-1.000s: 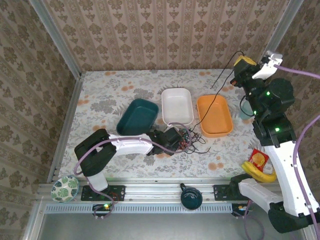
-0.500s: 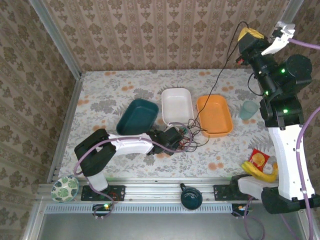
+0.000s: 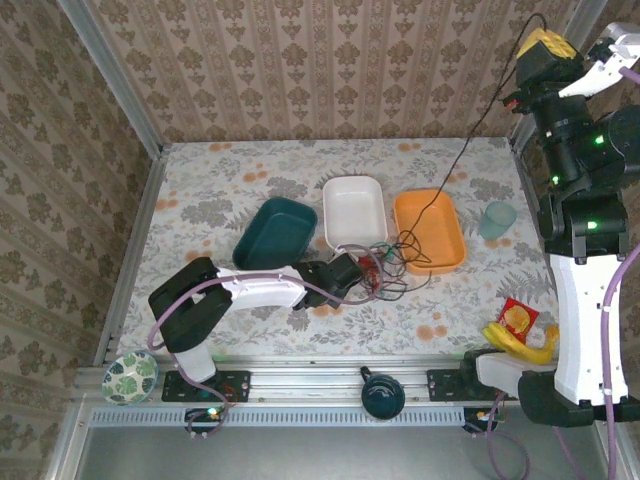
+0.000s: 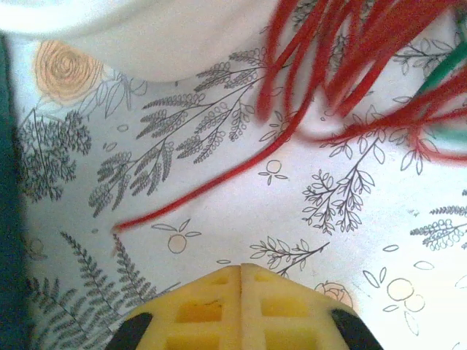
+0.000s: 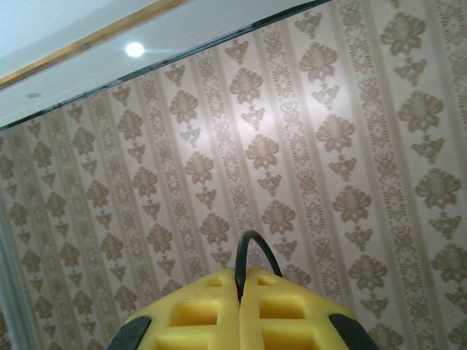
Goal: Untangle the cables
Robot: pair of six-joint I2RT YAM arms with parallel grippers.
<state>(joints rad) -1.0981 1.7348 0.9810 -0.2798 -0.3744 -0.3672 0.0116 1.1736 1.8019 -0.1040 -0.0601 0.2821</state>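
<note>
**(a) Left wrist view.** My left fingers were fully closed, pad against pad, with nothing caught between them. A single red cable lay on the worktop ahead of the tips and apart from them. More red strands and a green cable were bunched at the upper right, beside the rim of the white tray.

**(b) Right wrist view.** My right fingers were pressed together on a black cable. It arched up out of the seam between them against the patterned wall.

**(c) Overhead view.** The left fingers sat low at the near-left edge of the bunch of cables. The bunch rested on the worktop just in front of the white tray and the orange tray. The right fingers were high at the far right. From them the black cable ran down in a nearly straight line, over the orange tray and into the bunch.
</note>
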